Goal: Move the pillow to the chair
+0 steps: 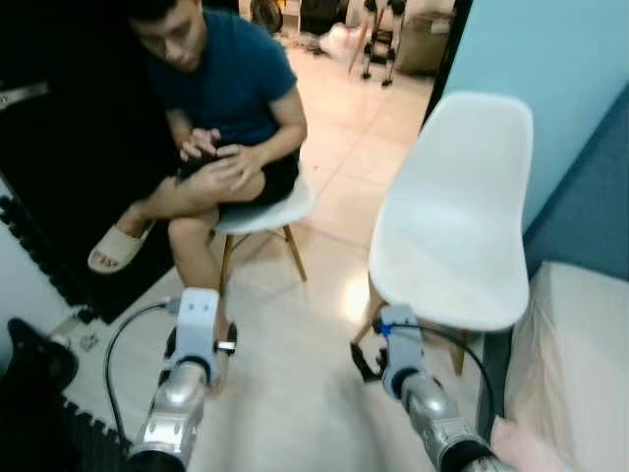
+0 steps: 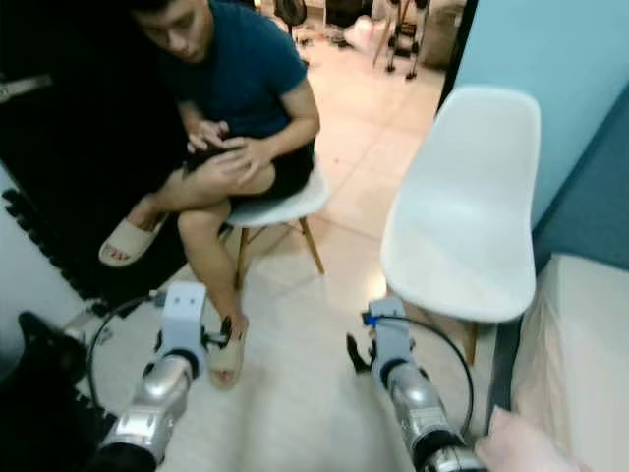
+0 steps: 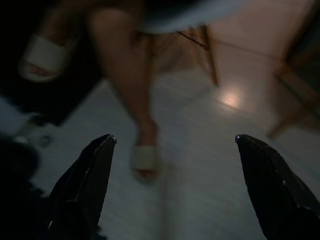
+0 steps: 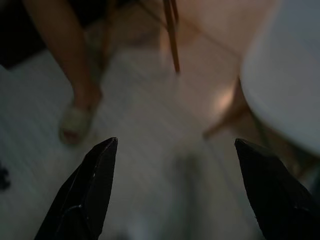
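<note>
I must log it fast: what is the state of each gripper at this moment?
Left gripper: open, holding nothing, above the pale tiled floor.
Right gripper: open, holding nothing, near the white plastic chair.

No readable writing
No legible words, numbers, labels or brand marks stand on anything in these views.
</note>
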Tool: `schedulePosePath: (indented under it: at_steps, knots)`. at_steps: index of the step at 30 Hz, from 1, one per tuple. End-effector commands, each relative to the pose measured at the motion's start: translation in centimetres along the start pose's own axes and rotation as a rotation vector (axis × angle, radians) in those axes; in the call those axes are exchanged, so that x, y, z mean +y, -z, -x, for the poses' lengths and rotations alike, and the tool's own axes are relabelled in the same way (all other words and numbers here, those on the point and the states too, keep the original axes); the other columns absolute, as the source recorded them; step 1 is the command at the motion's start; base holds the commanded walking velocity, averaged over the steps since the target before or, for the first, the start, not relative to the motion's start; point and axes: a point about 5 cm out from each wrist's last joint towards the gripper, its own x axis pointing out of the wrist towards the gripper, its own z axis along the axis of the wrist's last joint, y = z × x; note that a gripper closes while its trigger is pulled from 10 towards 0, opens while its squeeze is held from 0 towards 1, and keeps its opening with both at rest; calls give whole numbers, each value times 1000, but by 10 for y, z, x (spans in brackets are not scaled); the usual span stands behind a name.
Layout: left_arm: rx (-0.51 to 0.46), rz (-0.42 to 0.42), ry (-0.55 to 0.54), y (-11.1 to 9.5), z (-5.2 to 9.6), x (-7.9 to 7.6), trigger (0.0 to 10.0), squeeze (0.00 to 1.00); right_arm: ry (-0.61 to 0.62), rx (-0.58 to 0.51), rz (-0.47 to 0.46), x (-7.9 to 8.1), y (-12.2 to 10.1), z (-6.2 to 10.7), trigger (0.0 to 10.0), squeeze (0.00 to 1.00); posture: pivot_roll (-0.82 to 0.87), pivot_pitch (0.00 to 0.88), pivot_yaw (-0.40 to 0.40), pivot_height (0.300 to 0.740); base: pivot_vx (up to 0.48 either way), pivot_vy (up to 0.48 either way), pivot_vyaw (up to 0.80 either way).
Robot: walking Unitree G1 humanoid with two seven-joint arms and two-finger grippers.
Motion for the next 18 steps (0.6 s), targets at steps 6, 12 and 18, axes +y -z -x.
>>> schedulePosePath:
  at_steps: [6,12,18]
  knots:
    - [30,-3,-14,8,2,9,10000,0,6,-29,-60,5,0,0,10000,0,27,52,-2,740,244,0,-133]
    - [29,-7,-7,7,2,8,10000,0,14,-36,-64,3,-1,1,10000,0,27,54,1,740,244,0,-800]
    - [29,-12,-3,8,2,8,10000,0,23,-36,-64,2,1,2,10000,0,26,56,4,740,242,0,-800]
